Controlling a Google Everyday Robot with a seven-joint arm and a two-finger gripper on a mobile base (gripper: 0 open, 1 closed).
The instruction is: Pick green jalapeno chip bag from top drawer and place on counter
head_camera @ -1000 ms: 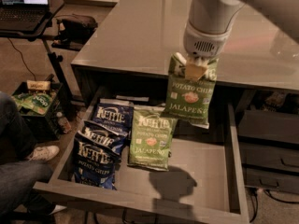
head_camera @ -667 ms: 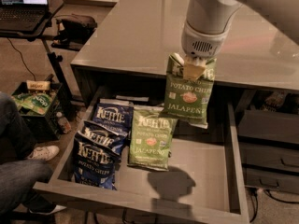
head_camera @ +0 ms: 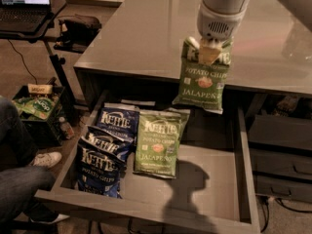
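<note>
Lying unmoved at the left of the drawer [head_camera: 219, 184] floor: three blue bags [head_camera: 105, 162], overlapping, and just beside them on the right a spare green bag [head_camera: 157, 143], flat, label up. Hanging further right, clear of the drawer: the held bag [head_camera: 204, 82], upright, label facing the camera, touching nothing below. Pinching its top edge: the gripper [head_camera: 210, 56], fingers clamped on the held bag, hovering at the front edge of the bench [head_camera: 141, 38].

Rising since a second ago: gripper and held bag both sitting higher and slightly nearer the bench. Lower edge of the held bag now hanging just below the bench's front face instead of dipping well into the drawer opening. Shadow falling on the bare drawer floor beneath.

Meaning for the task: extraction judged complete; transfer to the bench judged under way, placing not yet done. Remaining, by judgement: lifting a little more, carrying over the bench, lowering, opening the fingers. Watching for the bag's lower edge snagging on the bench edge.
</note>
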